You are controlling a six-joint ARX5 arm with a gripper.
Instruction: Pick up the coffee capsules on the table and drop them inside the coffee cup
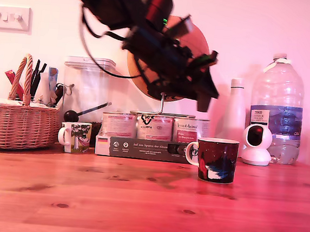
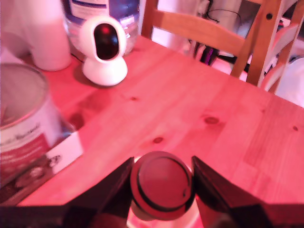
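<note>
From the exterior view's left: a wicker basket and a small mug, no capsules lying visible. Raised gripper (image 2: 161,183), jaws clamping one dark capsule (image 2: 161,185) (flat end showing), hangs above the coffee cup (image 1: 216,160); dropping it seems next.

A strong pink-red cast tints both views; the arm (image 1: 151,34) is motion-blurred, and the wrist view is soft near the jaws.

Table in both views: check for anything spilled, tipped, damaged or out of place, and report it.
Nothing stands out. The dark mug stands upright on the table with no spill around it, the small white mug is upright too, and the gripper holds a dark capsule squarely between its jaws.
</note>
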